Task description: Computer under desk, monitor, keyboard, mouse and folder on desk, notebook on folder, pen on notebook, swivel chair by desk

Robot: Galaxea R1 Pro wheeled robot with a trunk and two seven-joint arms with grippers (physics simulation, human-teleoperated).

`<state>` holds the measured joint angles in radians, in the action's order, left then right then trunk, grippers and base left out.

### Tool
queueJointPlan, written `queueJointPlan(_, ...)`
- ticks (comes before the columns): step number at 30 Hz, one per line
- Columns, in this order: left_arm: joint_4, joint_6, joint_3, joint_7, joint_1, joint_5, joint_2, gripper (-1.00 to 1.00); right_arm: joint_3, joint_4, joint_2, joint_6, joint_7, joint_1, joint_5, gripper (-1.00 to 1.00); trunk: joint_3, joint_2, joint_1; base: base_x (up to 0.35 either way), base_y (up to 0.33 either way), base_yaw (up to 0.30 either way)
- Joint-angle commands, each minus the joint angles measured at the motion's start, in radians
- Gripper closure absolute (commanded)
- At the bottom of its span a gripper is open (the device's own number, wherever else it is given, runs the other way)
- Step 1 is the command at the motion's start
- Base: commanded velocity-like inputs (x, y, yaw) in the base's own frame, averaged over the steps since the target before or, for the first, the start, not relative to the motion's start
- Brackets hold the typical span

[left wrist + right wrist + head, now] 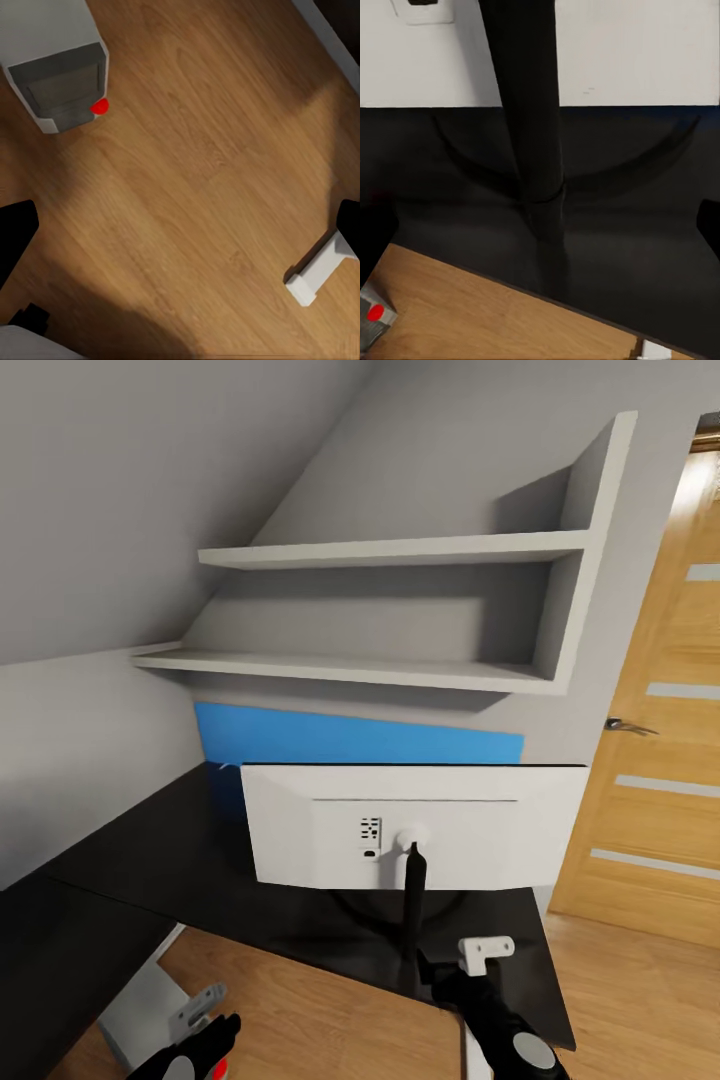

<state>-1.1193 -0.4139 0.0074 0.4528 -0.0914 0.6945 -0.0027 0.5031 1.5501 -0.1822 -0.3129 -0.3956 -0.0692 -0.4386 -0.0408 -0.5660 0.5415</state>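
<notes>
Monitor (415, 825) stands upright on the counter (150, 860), white back toward me, long axis level. My right gripper (455, 960), jaws apart, sits just behind its stand (529, 127). Left gripper (205, 1025) apart, above the floor near the computer (56, 67).

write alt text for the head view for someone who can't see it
A wide flat monitor stands on a glossy black desk with its white back to the camera, its thin black stand rising just ahead of the right gripper. Behind it are a blue back panel, two white wall shelves and, at right, an oak door.
</notes>
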Motion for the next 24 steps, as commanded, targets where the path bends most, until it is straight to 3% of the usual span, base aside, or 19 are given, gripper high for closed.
queueJointPlan(1, 0.000, -0.003, 0.001, 0.006, -0.001, 0.009, 0.000, -1.00, 0.002, -0.003, 0.006, 0.011, -0.009, -0.002, -0.007, -1.00, -0.002, -0.002, 0.000, 0.002, 0.000, -0.001)
queueJointPlan(4, 0.005, -0.002, 0.000, 0.005, -0.001, 0.008, 0.000, -1.00, 0.000, -0.025, 0.033, 0.056, -0.011, -0.007, -0.006, -1.00, -0.002, -0.002, 0.000, 0.000, 0.000, 0.000)
queueJointPlan(13, 0.014, -0.002, 0.000, 0.004, -0.001, 0.008, 0.000, -1.00, -0.001, -0.105, 0.087, 0.078, -0.010, -0.054, -0.008, -1.00, -0.002, -0.002, 0.000, 0.000, 0.000, 0.000)
queueJointPlan(24, 0.036, -0.002, -0.001, 0.003, -0.001, 0.008, 0.000, -1.00, -0.001, -0.209, 0.120, 0.113, -0.009, -0.113, -0.010, -1.00, -0.002, -0.002, 0.000, 0.000, 0.000, 0.000)
